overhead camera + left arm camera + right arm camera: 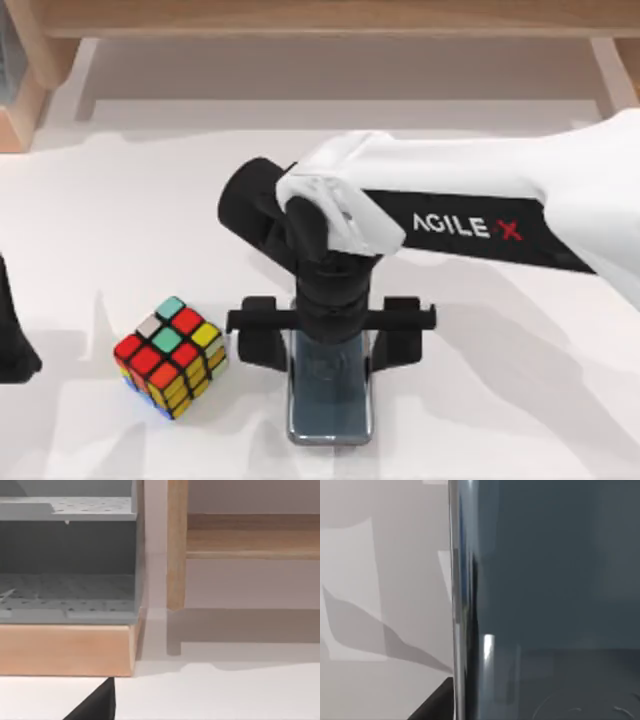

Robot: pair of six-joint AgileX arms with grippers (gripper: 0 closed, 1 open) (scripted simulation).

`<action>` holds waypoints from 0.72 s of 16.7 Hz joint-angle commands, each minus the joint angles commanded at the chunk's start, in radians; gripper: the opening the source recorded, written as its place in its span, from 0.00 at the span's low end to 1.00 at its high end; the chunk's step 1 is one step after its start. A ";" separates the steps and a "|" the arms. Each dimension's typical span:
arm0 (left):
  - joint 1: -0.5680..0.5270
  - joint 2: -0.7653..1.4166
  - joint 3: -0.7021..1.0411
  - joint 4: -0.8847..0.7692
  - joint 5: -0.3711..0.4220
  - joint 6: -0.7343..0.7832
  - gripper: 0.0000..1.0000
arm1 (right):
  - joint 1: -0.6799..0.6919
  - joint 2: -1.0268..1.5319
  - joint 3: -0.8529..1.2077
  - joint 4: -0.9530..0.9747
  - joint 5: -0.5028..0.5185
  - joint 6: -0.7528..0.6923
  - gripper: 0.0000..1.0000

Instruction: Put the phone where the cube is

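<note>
The cube (pixel 170 355), a 3x3 puzzle with red, yellow, teal and white stickers, stands on the white table at the front left. To its right the phone (pixel 330 405) lies flat, a dark glossy slab with its long side running front to back. My right gripper (pixel 330 345) hangs over the phone's far end, closed on it, with one finger (pixel 264 345) against each long side of the slab and no gap on either side. Very close in the right wrist view, the phone (pixel 545 605) shows its shiny edge. My left arm (pixel 12 330) is parked at the table's left edge.
A wooden frame (pixel 320 20) runs along the back of the table, with a wooden leg (pixel 176 545). A grey perforated rack (pixel 65 555) on a wooden base (pixel 65 650) stands at the back left. White tabletop (pixel 520 400) lies right of the phone.
</note>
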 joint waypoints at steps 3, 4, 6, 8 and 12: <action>0.000 0.000 0.000 0.000 0.000 0.000 1.00 | 0.000 0.000 0.000 0.000 0.000 0.000 0.45; 0.000 0.000 0.000 0.000 0.000 0.000 1.00 | 0.000 0.000 0.000 0.000 0.000 0.000 0.53; 0.000 0.000 0.000 0.000 0.000 0.000 1.00 | 0.000 0.000 0.000 0.000 0.000 0.000 0.68; 0.000 0.000 0.000 0.000 0.000 0.000 1.00 | 0.000 0.000 0.000 0.000 0.000 0.000 0.83; 0.000 0.000 0.000 0.000 0.000 0.000 1.00 | 0.000 0.000 0.000 0.000 0.000 0.000 1.00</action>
